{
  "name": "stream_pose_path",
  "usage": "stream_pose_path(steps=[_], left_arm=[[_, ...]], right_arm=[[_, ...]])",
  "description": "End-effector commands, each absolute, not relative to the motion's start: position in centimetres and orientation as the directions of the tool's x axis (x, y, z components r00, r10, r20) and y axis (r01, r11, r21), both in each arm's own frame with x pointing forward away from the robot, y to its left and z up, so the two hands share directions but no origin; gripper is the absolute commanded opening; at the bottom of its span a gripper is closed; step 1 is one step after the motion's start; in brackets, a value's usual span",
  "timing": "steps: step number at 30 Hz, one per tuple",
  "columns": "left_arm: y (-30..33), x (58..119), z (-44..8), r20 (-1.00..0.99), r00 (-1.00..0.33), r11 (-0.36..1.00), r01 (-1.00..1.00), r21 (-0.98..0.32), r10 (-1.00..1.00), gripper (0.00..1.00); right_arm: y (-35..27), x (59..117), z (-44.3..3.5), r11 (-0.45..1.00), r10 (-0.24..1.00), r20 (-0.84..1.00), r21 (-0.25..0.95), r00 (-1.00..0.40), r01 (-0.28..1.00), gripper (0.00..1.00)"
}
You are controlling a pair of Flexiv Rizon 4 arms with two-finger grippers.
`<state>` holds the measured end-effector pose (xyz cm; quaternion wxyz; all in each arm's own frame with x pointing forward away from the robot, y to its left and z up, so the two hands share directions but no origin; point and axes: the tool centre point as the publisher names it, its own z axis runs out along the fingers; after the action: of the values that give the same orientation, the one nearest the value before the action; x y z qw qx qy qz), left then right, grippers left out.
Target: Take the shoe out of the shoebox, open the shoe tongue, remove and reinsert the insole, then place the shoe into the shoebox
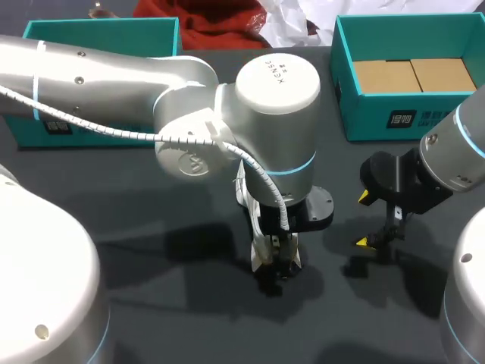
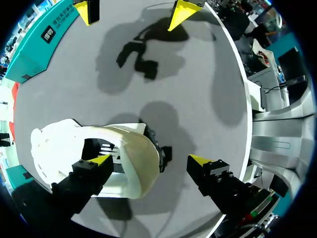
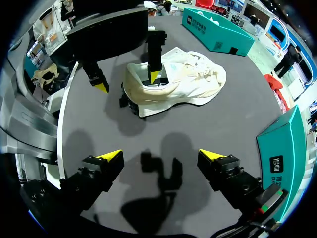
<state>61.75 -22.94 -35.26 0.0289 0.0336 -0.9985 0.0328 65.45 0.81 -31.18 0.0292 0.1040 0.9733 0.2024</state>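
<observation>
Shoe shows whole to right wrist; overhead, left arm hides most

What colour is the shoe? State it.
Cream-white fabric shoe; clearest in the right wrist view.

The shoe is plain cream-white. The table is an even dark grey. The shoebox is teal with white print, its floor cardboard brown. The left arm and right arm are silver-white with light blue rings. The left pincer and right pincer are black with bright yellow tips.
</observation>
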Motion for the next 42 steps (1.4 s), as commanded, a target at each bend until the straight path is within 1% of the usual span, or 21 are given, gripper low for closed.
stream_pose_path(steps=[1,11,12,16,18,20,21,27,29,37,42], left_arm=[[-23.5,61.7,-36.6,0.060,-0.995,0.995,-0.079,-0.057,-0.076,0.98],[-23.3,61.5,-37.7,0.067,-0.993,0.994,-0.098,-0.051,-0.095,0.90],[-23.3,61.4,-37.7,0.067,-0.993,0.994,-0.100,-0.050,-0.096,0.85],[-23.3,61.3,-38.1,0.072,-0.992,0.993,-0.106,-0.045,-0.103,0.75],[-23.3,61.2,-38.2,0.073,-0.992,0.993,-0.110,-0.042,-0.107,0.71],[-23.3,61.0,-38.3,0.076,-0.991,0.993,-0.115,-0.041,-0.111,0.64],[-23.3,61.0,-38.3,0.078,-0.990,0.992,-0.117,-0.040,-0.114,0.62],[-23.3,60.7,-38.5,0.084,-0.988,0.991,-0.129,-0.033,-0.126,0.26],[-23.2,60.7,-38.5,0.086,-0.988,0.991,-0.133,-0.033,-0.130,0.00],[-22.8,60.4,-37.2,0.085,-0.988,0.990,-0.133,-0.038,-0.130,0.00],[-21.9,61.2,-34.5,0.101,-0.990,0.994,-0.106,-0.028,-0.103,0.00]], right_arm=[[0.7,65.2,-31.2,0.896,0.215,-0.018,0.400,-0.976,0.190,1.00],[0.7,65.2,-31.2,0.896,0.215,-0.018,0.400,-0.976,0.190,1.00],[0.7,65.2,-31.2,0.896,0.215,-0.018,0.400,-0.976,0.190,1.00],[0.7,65.2,-31.2,0.896,0.215,-0.018,0.400,-0.976,0.190,1.00],[0.7,65.2,-31.2,0.896,0.215,-0.018,0.400,-0.976,0.190,1.00],[0.7,65.2,-31.2,0.896,0.215,-0.018,0.400,-0.976,0.190,1.00],[0.7,65.2,-31.2,0.896,0.215,-0.018,0.400,-0.976,0.190,1.00],[0.7,65.2,-31.2,0.896,0.215,-0.018,0.400,-0.976,0.190,1.00],[0.7,65.2,-31.2,0.896,0.215,-0.018,0.400,-0.976,0.190,1.00],[0.7,65.2,-31.2,0.896,0.215,-0.018,0.400,-0.976,0.190,1.00],[0.7,65.2,-31.2,0.896,0.215,-0.018,0.400,-0.976,0.190,1.00]])
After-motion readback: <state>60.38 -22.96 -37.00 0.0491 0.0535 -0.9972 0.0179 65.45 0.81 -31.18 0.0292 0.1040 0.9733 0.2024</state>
